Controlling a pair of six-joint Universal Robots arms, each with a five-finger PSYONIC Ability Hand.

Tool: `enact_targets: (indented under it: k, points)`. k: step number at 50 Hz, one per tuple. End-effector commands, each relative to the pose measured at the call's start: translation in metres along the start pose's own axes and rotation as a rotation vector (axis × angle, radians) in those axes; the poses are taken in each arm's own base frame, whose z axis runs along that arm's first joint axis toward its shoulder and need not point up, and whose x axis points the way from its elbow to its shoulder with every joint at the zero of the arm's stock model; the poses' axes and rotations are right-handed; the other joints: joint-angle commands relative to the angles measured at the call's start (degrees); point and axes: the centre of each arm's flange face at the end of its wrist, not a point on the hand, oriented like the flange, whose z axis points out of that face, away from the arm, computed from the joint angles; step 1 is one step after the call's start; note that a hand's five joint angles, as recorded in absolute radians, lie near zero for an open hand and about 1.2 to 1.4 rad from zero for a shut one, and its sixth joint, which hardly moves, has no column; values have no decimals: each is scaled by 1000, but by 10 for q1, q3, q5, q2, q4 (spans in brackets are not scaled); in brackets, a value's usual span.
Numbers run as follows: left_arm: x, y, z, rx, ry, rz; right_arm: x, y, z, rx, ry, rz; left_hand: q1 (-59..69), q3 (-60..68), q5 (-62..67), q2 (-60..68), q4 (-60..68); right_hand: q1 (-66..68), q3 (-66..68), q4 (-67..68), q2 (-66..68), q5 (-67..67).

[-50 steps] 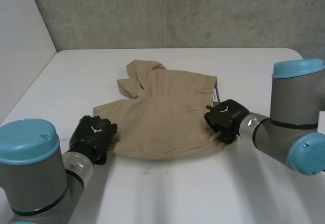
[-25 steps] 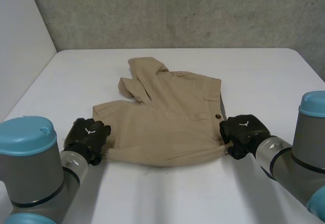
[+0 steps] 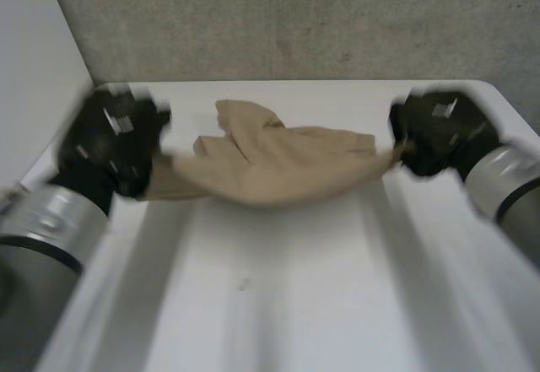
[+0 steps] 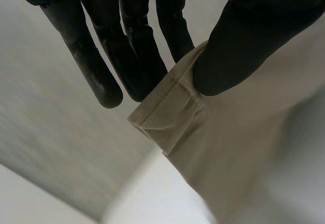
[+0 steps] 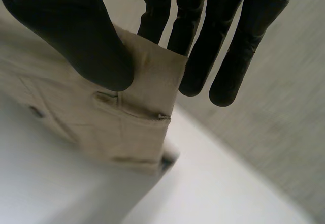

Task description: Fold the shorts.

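Pinching the shorts [image 3: 278, 169] by two corners — left hand [image 3: 114, 140], right hand [image 3: 439, 132].
Shallow holds under my thumbs — pulling apart could slip one free.

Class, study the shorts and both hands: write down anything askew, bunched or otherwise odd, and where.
The shorts hang unevenly: the left hand and the right hand each pinch a corner, the middle sags, and the far part lies bunched and folded over on the table instead of flat.

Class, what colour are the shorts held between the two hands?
The shorts are plain tan, with no pattern; the right wrist view shows it best.
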Motion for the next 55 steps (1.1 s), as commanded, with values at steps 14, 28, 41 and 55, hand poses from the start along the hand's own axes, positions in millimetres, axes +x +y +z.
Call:
enact_targets:
  k: [14, 28, 41, 55]
  points:
    - [-1, -28, 33, 44, 44, -19, 19, -51, -4, 6, 13, -117, 145, 119, 142, 114, 113, 259, 120, 117, 127, 139]
    - [75, 85, 116, -228, 194, 13, -6, 76, 78, -335, -49, -97, 145, 119, 142, 114, 113, 259, 120, 117, 127, 139]
    - [-19, -70, 196, 498, -282, -55, 61, -68, 120, 449, 375, -90, 145, 119, 142, 114, 113, 259, 120, 117, 127, 139]
    - [-55, -126, 148, 757, -412, -156, 59, -122, 86, 650, 418, -82, 145, 119, 142, 114, 113, 259, 120, 117, 127, 139]
